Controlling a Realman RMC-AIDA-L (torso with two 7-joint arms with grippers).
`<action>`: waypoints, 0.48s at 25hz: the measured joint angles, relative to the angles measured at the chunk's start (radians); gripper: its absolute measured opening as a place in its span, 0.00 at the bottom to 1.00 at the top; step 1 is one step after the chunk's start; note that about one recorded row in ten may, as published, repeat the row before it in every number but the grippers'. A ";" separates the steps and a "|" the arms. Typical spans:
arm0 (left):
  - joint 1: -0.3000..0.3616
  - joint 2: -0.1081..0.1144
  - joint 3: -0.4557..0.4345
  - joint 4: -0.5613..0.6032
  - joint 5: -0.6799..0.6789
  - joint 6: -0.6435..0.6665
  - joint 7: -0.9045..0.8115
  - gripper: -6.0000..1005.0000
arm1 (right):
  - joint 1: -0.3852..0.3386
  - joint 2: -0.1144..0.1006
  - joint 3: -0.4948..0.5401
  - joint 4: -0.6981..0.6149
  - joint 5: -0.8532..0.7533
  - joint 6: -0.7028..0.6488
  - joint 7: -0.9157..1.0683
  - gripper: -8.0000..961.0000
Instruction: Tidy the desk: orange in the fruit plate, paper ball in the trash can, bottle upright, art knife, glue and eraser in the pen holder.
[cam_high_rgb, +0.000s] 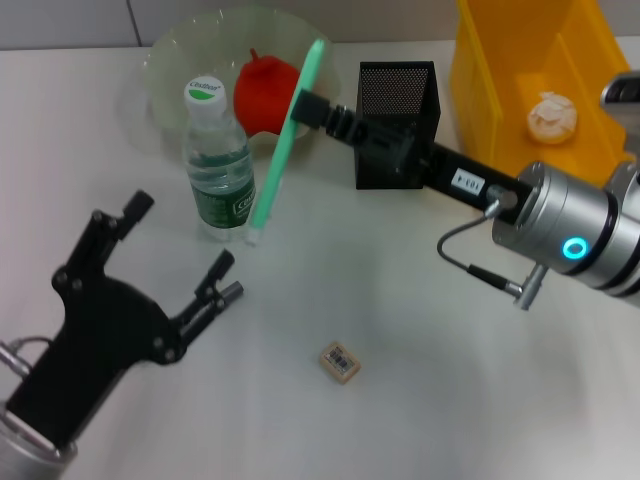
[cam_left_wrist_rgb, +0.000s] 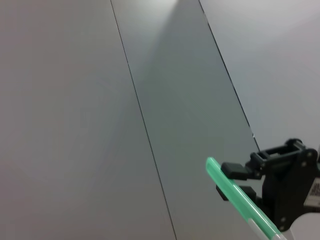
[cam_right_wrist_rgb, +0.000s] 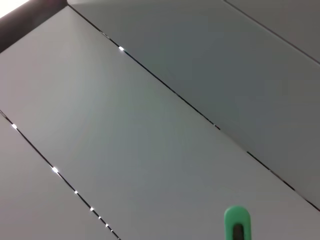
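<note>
1. the right pincer (cam_high_rgb: 300, 104) reaches in from the right, its fingers pinched on the green art knife (cam_high_rgb: 285, 145), which hangs steeply tilted, top end over the fruit plate (cam_high_rgb: 180, 55) and lower tip well above the tabletop (cam_high_rgb: 450, 400).
2. the left pincer (cam_high_rgb: 180, 255) hovers high at the near left, fingers spread wide and holding nothing.
3. the bottle stands upright in front of the fruit plate; a red-orange fruit (cam_high_rgb: 265, 92) lies in the plate.
4. the black mesh pen holder (cam_high_rgb: 398, 120) stands right of the plate, partly behind the right arm.
5. the eraser (cam_high_rgb: 340, 362) lies alone on the tabletop, well apart from both pincers.
6. a paper ball (cam_high_rgb: 552, 117) sits inside the yellow trash can (cam_high_rgb: 500, 90) at the far right.
7. the tabletop is pale and plain; both wrist views show grey panelled surfaces with thin seams.
</note>
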 joint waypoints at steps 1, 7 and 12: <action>0.005 0.000 0.004 -0.012 0.000 -0.004 0.015 0.81 | -0.002 0.000 0.002 0.009 -0.004 0.000 -0.008 0.18; 0.031 0.000 0.006 -0.087 -0.001 -0.031 0.087 0.81 | -0.010 0.000 0.012 0.063 -0.008 0.003 -0.049 0.18; 0.032 0.000 0.003 -0.144 0.000 -0.058 0.141 0.81 | -0.012 0.000 0.059 0.097 -0.050 0.040 -0.049 0.18</action>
